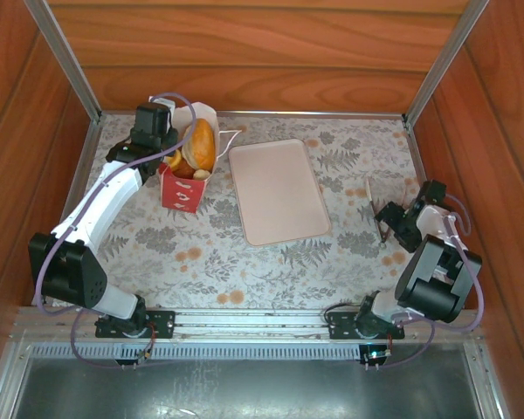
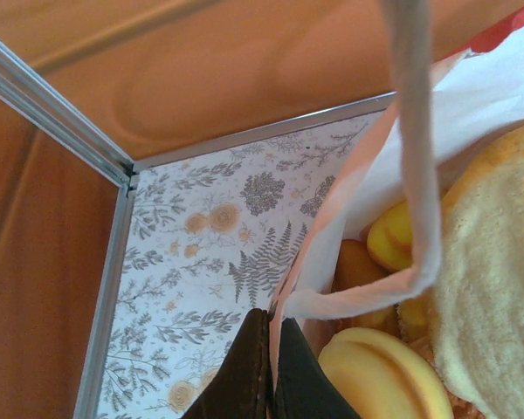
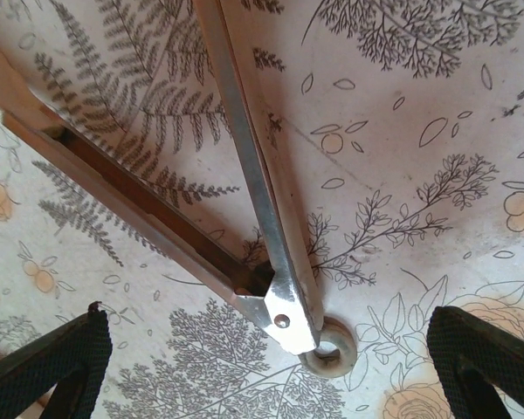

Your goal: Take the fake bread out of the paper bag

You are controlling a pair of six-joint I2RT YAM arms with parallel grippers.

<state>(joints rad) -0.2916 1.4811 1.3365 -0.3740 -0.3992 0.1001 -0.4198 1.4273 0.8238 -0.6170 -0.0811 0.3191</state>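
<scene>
Left gripper (image 1: 162, 155): sitting left of the tray (image 1: 279, 194), at the far-left corner of the table; its fingers (image 2: 244, 380) are clenched, pinching the left rim of the paper bag (image 1: 182, 188) between them.

Paper bag: standing just left of the tray with its mouth gaping upward; a flat handle (image 2: 415, 131) is looping across the left wrist view.

Bread (image 1: 201, 144): sitting inside the bag, left of the tray and not yet taken out. One large golden piece is poking out of the mouth, with smaller rolls crowding beneath it. Its long side seems to be running up out of the bag.

Bread against the left fingers: lying just to their right, inside the rim they are pinching, so that arm is nearer but is looking busy steadying the bag.

Tray: lying bare in the middle, between the two arms.

Tongs (image 1: 369, 194): lying just right of the tray, their length running alongside its right edge.

Right gripper (image 1: 391, 218): hovering right of the tray with fingers (image 3: 61, 367) spread wide and grasping nothing. The ringed hinge end of the tongs is lying between them, the two blades fanning away.

Coming move: judging by this, the right arm is likely lining up on the tongs; the bread is lying well apart from it, across the tray.
</scene>
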